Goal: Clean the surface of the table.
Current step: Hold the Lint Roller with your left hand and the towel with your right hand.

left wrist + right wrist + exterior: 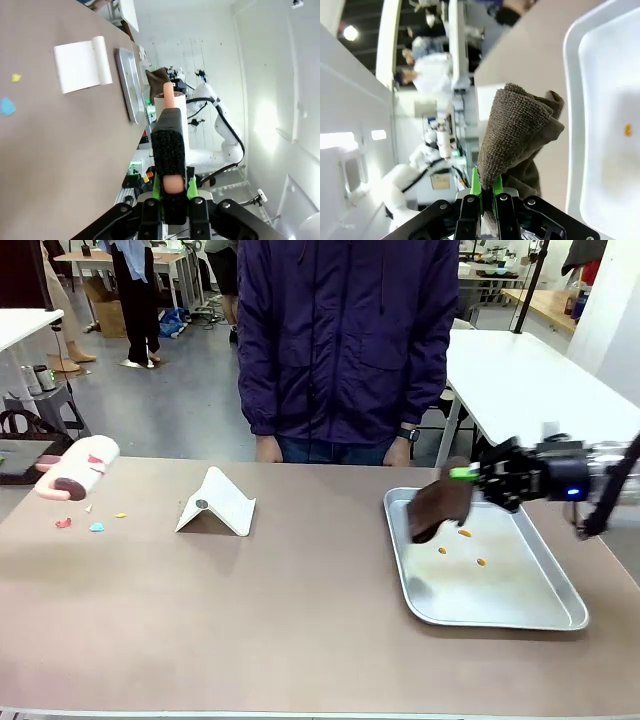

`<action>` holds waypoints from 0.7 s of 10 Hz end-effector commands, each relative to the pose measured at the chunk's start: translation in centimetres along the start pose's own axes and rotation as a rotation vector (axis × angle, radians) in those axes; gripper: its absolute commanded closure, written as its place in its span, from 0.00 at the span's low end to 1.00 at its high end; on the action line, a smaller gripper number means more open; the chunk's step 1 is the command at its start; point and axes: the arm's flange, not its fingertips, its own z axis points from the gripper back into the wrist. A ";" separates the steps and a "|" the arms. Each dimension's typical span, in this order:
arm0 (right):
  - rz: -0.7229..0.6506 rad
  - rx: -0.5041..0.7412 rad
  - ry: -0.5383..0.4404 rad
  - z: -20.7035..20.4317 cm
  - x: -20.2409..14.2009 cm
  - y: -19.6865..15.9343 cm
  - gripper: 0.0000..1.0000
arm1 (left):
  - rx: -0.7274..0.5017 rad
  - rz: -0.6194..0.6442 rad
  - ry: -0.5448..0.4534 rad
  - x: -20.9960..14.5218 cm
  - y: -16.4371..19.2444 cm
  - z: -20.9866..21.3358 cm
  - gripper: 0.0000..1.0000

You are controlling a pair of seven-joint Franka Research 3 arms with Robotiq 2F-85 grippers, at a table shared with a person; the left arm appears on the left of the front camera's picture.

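The brownish table point(300, 600) spreads across the front view. My right gripper point(466, 476) is shut on a brown cloth point(438, 510), which hangs over the left part of a silver tray point(520, 615). In the right wrist view the cloth point(520, 130) rises from the shut gripper point(487, 192) beside the tray's rim point(572, 100). My left gripper point(172, 187) is shut on the pink handle of a pink-and-white roller point(170, 107). The roller point(80, 468) hovers at the table's far left. Small red point(63, 523), blue point(97, 527) and yellow point(120, 514) bits lie just in front of it.
A white folded card point(215, 502) stands left of the middle, also in the left wrist view point(82, 62). Orange crumbs point(465, 533) lie in the tray. A person in a dark jacket point(345, 340) stands at the far edge, hands down. A white table point(530, 380) stands behind on the right.
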 end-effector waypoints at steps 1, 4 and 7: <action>-0.025 0.045 -0.051 7.1 -6.3 -2.5 1.00 | -0.042 0.075 -0.009 0.7 0.0 2.6 1.00; -0.054 -0.040 -0.080 10.6 -4.8 -5.1 1.00 | -0.095 0.126 -0.227 -0.5 1.0 6.9 1.00; -0.066 -0.048 -0.118 11.9 1.5 -5.0 1.00 | -0.057 0.126 -0.198 -0.8 3.8 6.8 1.00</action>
